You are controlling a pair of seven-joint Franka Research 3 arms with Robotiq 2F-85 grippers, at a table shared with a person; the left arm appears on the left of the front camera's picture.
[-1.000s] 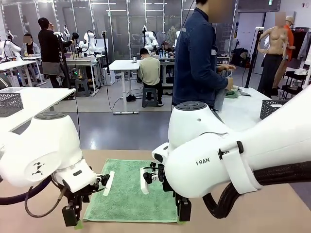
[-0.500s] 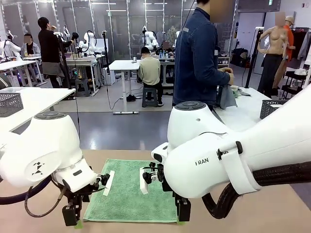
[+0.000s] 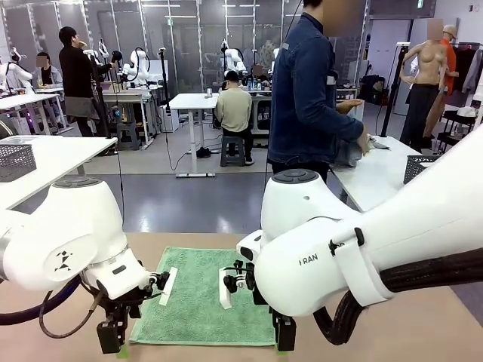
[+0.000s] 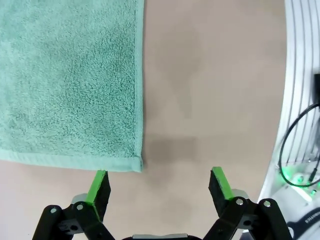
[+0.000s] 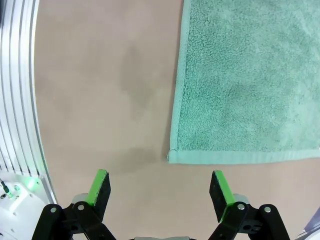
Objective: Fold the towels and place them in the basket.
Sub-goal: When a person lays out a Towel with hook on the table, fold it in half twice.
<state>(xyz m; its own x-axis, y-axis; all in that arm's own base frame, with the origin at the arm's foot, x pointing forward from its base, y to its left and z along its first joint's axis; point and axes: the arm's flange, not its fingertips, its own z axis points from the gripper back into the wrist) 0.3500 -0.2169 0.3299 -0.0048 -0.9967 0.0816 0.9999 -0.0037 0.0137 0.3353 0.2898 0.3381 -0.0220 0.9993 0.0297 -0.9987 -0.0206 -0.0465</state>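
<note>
On the desk (image 3: 445, 335) between both arms, found one green towel (image 3: 207, 298) spread flat in a single layer, with no fold begun. Found left hand (image 4: 160, 182) poised low at the towel's near left corner, fingers apart and gripping nothing. Noted that corner lying just ahead of the fingertips, not yet between the green pads (image 4: 98, 185). Found right hand (image 5: 160, 182) placed likewise at the near right corner, fingers apart, empty, with the corner just ahead of its tips.

Noted a dark wire basket (image 3: 420, 167) on the desk behind, at far right, well apart from the towel, with a person (image 3: 306, 90) standing beside it. Could not tell what lies inside it.

Judged progress as at the very start: both near corners yet to be pinched, the towel yet to be folded over, then carried to the basket. Judged further towels as outstanding too, going by the task wording. Flagged the thin hem lying flush on the desk as likely awkward to catch.
</note>
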